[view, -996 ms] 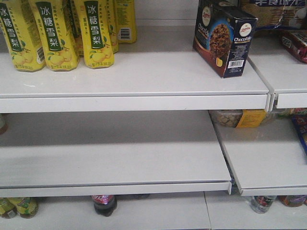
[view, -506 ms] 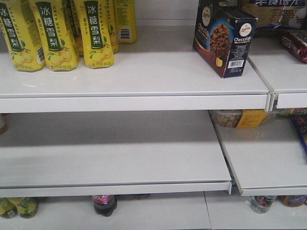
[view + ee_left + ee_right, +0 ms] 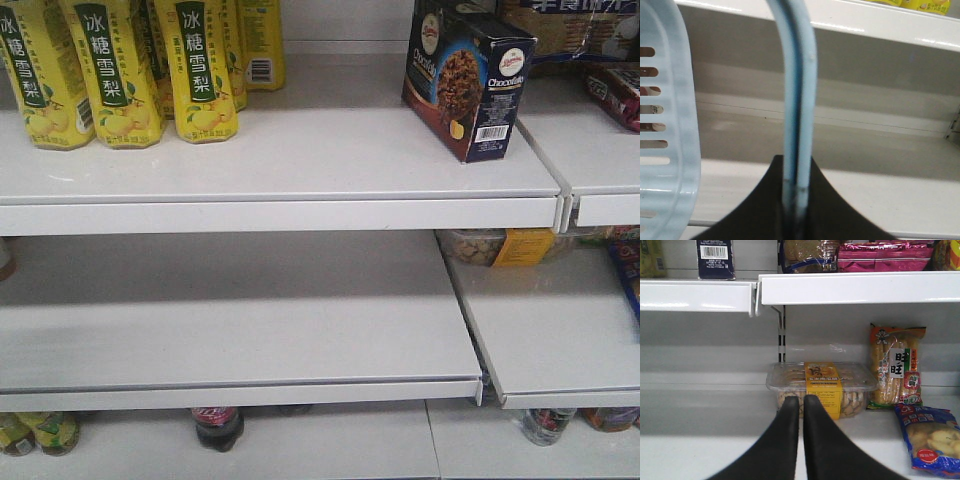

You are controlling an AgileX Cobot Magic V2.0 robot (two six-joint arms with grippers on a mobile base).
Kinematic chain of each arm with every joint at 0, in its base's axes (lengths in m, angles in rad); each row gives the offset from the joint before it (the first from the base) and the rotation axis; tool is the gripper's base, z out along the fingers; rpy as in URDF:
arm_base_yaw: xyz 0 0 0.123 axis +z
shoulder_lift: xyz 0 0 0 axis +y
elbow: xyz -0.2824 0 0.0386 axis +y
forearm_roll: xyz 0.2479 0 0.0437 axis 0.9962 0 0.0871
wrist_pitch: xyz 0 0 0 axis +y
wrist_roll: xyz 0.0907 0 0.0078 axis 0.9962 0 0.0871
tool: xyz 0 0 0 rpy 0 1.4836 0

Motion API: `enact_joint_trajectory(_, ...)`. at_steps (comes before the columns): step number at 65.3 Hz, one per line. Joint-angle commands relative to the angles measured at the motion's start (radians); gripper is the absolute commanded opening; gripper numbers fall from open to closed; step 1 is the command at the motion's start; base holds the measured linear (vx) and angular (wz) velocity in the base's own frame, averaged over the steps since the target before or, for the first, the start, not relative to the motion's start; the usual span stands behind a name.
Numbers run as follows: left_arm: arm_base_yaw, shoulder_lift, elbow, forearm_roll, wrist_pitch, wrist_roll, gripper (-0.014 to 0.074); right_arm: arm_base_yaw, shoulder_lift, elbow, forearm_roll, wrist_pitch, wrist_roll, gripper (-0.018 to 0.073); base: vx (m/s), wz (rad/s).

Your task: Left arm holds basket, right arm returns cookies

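The cookies (image 3: 468, 80), a dark navy and maroon box, stand upright on the top shelf at the right in the front view. Neither arm shows in that view. The box's barcode end (image 3: 716, 259) also appears high up on the left in the right wrist view. My left gripper (image 3: 797, 185) is shut on the two flat blue handles (image 3: 799, 90) of the light blue basket (image 3: 667, 125), whose slotted wall hangs at the left. My right gripper (image 3: 801, 405) is shut with nothing in it, low in front of the middle shelf and well below the cookies.
Yellow drink cartons (image 3: 120, 70) fill the top shelf's left end. On the middle shelf lie a clear pack of crackers (image 3: 820, 387), an orange rice-cracker bag (image 3: 896, 365) and a blue snack bag (image 3: 932, 440). Bottles (image 3: 218, 425) stand on the lowest shelf. A white shelf lip (image 3: 280, 215) juts forward.
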Motion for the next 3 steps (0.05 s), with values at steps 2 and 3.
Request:
enact_joint_trajectory(2, -0.004, -0.017, -0.030, 0.018, -0.097, 0.020, -0.0006, -0.008, -0.013, 0.017, -0.005, -0.076, -0.005, -0.0011, 0.00, 0.00)
enact_joint_trajectory(3, -0.004, -0.017, -0.030, 0.018, -0.097, 0.020, -0.0006, -0.008, -0.013, 0.017, -0.005, -0.076, -0.005, -0.0011, 0.00, 0.00)
